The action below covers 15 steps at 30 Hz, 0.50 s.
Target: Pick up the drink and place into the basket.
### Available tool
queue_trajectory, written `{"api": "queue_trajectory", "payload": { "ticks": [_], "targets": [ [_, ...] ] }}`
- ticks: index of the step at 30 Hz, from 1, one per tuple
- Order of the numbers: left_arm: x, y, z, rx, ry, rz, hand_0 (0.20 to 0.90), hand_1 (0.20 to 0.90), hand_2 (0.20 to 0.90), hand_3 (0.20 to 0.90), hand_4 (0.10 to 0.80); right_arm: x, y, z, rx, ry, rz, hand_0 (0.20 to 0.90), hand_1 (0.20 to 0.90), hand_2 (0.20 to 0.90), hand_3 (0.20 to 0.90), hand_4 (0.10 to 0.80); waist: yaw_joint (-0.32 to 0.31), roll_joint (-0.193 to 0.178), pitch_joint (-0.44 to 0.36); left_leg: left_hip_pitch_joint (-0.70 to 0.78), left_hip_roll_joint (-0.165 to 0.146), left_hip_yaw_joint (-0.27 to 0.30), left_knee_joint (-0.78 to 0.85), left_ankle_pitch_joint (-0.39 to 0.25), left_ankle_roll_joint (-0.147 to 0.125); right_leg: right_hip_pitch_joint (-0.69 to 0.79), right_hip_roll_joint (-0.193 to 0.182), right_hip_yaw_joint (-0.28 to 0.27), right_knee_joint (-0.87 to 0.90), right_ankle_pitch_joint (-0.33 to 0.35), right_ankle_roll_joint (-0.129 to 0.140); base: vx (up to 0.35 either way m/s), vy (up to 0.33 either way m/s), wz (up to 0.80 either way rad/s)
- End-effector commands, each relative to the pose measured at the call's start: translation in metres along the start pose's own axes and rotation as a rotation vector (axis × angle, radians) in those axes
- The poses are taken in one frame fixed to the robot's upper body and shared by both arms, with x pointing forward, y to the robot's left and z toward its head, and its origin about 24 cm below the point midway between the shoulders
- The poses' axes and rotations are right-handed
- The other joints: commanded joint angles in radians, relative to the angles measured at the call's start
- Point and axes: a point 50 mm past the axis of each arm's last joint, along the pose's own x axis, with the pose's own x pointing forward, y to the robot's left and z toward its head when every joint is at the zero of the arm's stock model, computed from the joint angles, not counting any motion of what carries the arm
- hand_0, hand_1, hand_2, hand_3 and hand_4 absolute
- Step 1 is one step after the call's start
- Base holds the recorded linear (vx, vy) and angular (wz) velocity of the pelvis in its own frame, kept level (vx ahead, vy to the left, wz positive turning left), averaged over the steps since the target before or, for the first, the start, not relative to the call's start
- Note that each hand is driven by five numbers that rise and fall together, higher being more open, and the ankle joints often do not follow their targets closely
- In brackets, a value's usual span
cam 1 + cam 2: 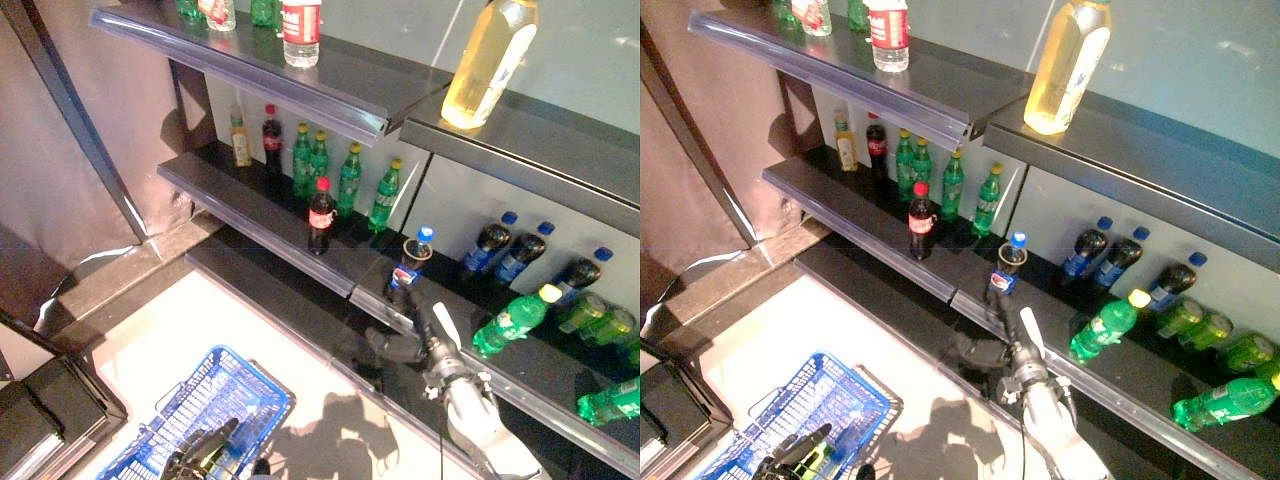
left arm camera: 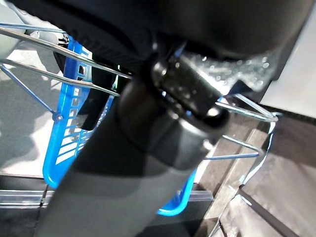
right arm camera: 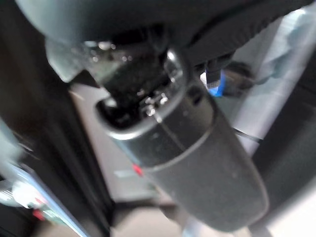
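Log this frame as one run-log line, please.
phase: reaching | right hand reaching for blue-capped dark bottle on lower shelf | left hand holds blue basket

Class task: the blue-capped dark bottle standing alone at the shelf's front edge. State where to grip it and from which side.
Grip the bottle round its straight body, below the cap, from the open aisle side: it stands upright with clear space around it. The right hand is still reaching for it.

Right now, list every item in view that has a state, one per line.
blue-capped cola bottle: upright at the shelf edge, right hand reaching for it
basket: on the floor, handle in left hand
red-capped cola bottle: upright, untouched
green bottle with yellow cap: upright
large yellow bottle: upright on the top shelf
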Motion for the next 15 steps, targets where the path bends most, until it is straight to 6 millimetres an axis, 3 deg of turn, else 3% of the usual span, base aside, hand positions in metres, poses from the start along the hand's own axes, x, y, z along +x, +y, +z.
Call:
{"api": "queue_trajectory", "payload": {
  "ticks": [1, 10, 15],
  "targets": [
    [-0.011, -0.016, -0.036, 0.061, 0.074, -0.104, 0.300, 0.300, 0.300, 0.200, 0.100, 0.013, -0.021, 0.078, 0.063, -0.406, -0.127, 0.900, 0.900, 0.900, 0.900, 0.800, 0.016, 0.047, -0.016, 0.047, 0.038, 0.050, 0.030, -0.068, 0.012, -0.084, -0.050, 0.004, 0.095, 0.010, 0.003, 0.037, 0.071, -0.03],
    [-0.019, -0.015, -0.050, 0.101, 0.107, -0.133, 0.300, 0.300, 0.300, 0.200, 0.100, 0.012, -0.033, 0.096, 0.156, -0.477, -0.284, 0.900, 0.900, 0.900, 0.900, 0.800, 0.030, 0.075, 0.010, 0.016, 0.021, 0.023, 0.121, -0.096, 0.021, -0.118, -0.062, -0.016, 0.197, -0.031, -0.020, 0.047, 0.064, 0.00],
    [-0.023, -0.013, -0.057, 0.109, 0.126, -0.140, 0.300, 0.300, 0.300, 0.200, 0.100, 0.011, -0.042, 0.096, 0.155, -0.478, -0.396, 0.900, 0.900, 0.900, 0.900, 0.800, 0.029, 0.091, 0.033, -0.005, 0.003, -0.001, 0.179, -0.110, 0.026, -0.150, -0.069, -0.018, 0.288, -0.071, -0.035, 0.080, 0.113, 0.06]
  ]
}}
